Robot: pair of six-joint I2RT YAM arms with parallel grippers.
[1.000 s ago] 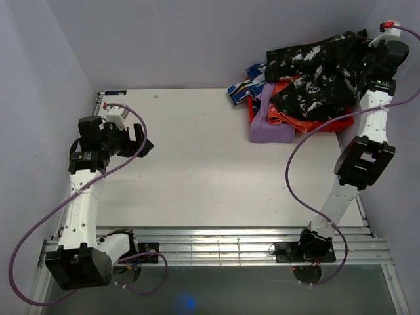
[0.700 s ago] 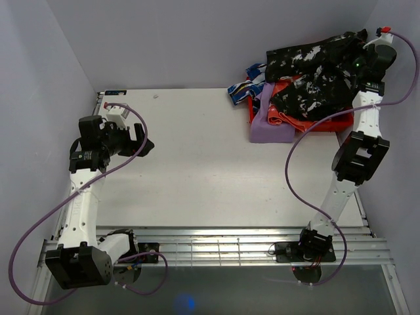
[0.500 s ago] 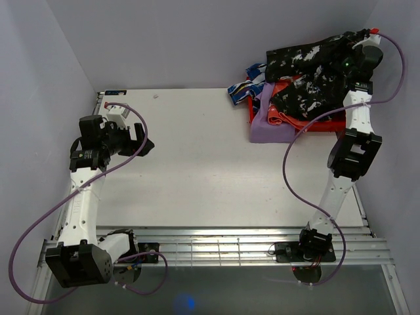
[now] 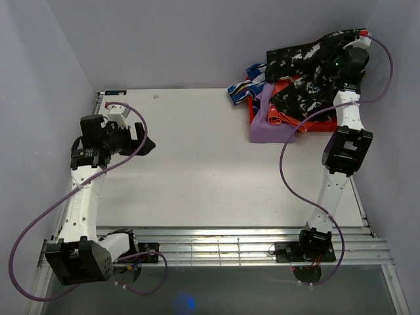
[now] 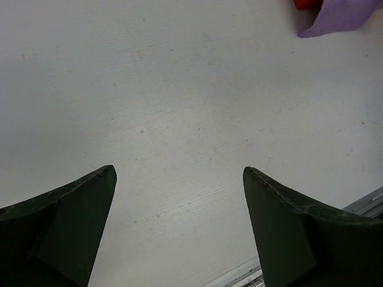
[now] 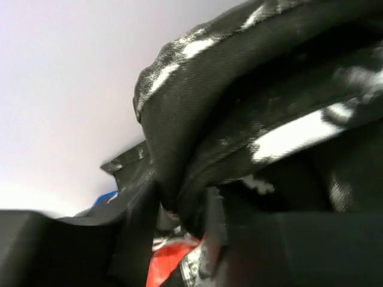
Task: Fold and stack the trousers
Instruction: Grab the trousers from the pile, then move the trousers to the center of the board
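Black white-splattered trousers [image 6: 269, 119] sit pinched in the right end effector [image 6: 179, 218].

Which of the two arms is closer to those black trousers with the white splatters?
Right. The right pincer grips a fold of the black white-splattered fabric trousers on the far right pile; the left pincer hangs open above the white table, well off to the left.

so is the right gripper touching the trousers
Touching. The right wrist view shows a fold of the black, white-splattered trousers pinched inside the right gripper, with cloth against both inner faces.
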